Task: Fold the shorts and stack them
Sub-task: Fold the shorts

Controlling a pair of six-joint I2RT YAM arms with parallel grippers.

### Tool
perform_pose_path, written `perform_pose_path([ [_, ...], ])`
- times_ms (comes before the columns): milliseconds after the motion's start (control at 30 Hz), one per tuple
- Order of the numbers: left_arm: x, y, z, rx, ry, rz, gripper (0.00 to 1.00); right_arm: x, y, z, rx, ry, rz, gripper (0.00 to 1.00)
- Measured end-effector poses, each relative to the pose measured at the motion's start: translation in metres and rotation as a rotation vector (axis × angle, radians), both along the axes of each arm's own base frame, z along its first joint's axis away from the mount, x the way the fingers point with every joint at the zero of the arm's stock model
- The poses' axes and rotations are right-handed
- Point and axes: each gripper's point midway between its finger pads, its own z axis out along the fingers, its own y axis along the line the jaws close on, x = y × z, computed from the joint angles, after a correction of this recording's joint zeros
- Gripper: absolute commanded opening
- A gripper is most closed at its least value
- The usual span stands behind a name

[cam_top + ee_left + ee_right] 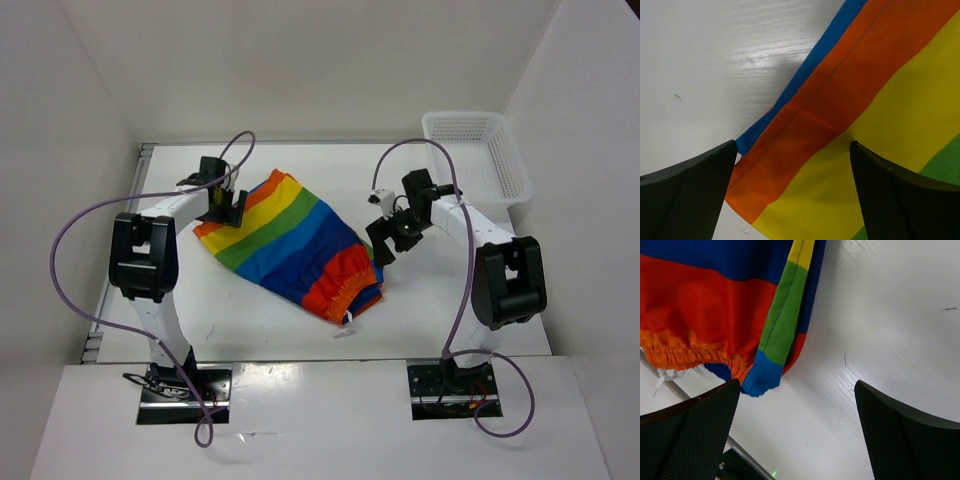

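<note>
Overhead, top view: a white mesh basket [478,150] is seen at the counter's [450,310] far-right corner, well apart from the shorts [290,250]. These are laid flat mid-counter, rainbow-striped, w/ a white drawstring [348,325] at the near end. Left wrist view: left hand [792,145] is held wide open, nothing gripped, over orange/yellow stripes. Right wrist view: right hand [797,385] is likewise open, over bare counter beside the gathered waistband.
</note>
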Motion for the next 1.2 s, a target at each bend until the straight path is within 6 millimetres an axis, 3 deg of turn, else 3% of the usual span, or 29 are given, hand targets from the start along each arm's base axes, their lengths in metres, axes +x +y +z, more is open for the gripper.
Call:
perform_pose_path([
  [100, -0.006, 0.01, -0.009, -0.006, 0.019, 0.02, 1.0, 0.002, 0.01, -0.013, -0.009, 0.007, 0.012, 0.93],
  [167, -0.009, 0.016, -0.013, -0.005, 0.024, 0.035, 0.94, -0.007, 0.022, -0.028, -0.026, 0.03, 0.053, 0.79],
  [200, -0.011, 0.019, -0.016, -0.005, 0.03, 0.041, 0.89, -0.015, 0.028, -0.035, -0.037, 0.05, 0.076, 0.72],
  [233, -0.012, 0.021, -0.018, -0.004, 0.038, 0.048, 0.74, -0.022, 0.032, -0.042, -0.047, 0.071, 0.093, 0.57],
  [300, -0.013, 0.025, -0.022, -0.01, 0.045, 0.056, 0.62, -0.03, 0.039, -0.052, -0.066, 0.094, 0.113, 0.43],
  [333, -0.013, 0.027, -0.022, -0.011, 0.045, 0.06, 0.58, -0.03, 0.039, -0.055, -0.074, 0.097, 0.111, 0.27],
  [367, -0.013, 0.029, -0.023, -0.013, 0.047, 0.065, 0.54, -0.027, 0.038, -0.058, -0.087, 0.091, 0.103, 0.2],
  [433, -0.015, 0.03, -0.024, -0.017, 0.046, 0.069, 0.45, -0.017, 0.035, -0.062, -0.11, 0.082, 0.062, 0.09],
  [500, -0.017, 0.03, -0.024, -0.016, 0.044, 0.07, 0.38, 0.0, 0.034, -0.062, -0.138, 0.057, 0.027, 0.04],
  [567, -0.023, 0.035, -0.025, -0.009, 0.051, 0.078, 0.38, 0.036, 0.038, -0.055, -0.162, -0.013, -0.018, 0.12],
  [600, -0.027, 0.038, -0.025, -0.003, 0.056, 0.087, 0.38, 0.057, 0.041, -0.05, -0.167, -0.055, -0.04, 0.24],
  [633, -0.031, 0.042, -0.025, 0.0, 0.063, 0.095, 0.38, 0.077, 0.046, -0.044, -0.166, -0.096, -0.06, 0.66],
  [667, -0.036, 0.045, -0.024, 0.004, 0.071, 0.103, 0.39, 0.102, 0.051, -0.037, -0.164, -0.15, -0.087, 0.84],
  [700, -0.043, 0.047, -0.024, 0.006, 0.085, 0.108, 0.41, 0.125, 0.056, -0.03, -0.161, -0.207, -0.106, 0.97],
  [767, -0.06, 0.051, -0.023, 0.007, 0.121, 0.12, 0.44, 0.167, 0.063, -0.012, -0.154, -0.317, -0.152, 1.0],
  [833, -0.073, 0.05, -0.019, 0.003, 0.147, 0.118, 0.48, 0.196, 0.064, 0.004, -0.157, -0.41, -0.196, 1.0],
  [933, -0.089, 0.046, -0.005, -0.012, 0.16, 0.107, 0.54, 0.214, 0.058, 0.021, -0.176, -0.488, -0.265, 1.0],
  [1067, -0.095, 0.043, 0.017, -0.03, 0.13, 0.099, 0.62, 0.203, 0.049, 0.033, -0.159, -0.479, -0.325, 1.0],
  [1200, -0.091, 0.048, 0.027, -0.039, 0.116, 0.113, 0.7, 0.163, 0.043, 0.049, -0.08, -0.41, -0.39, 1.0],
])
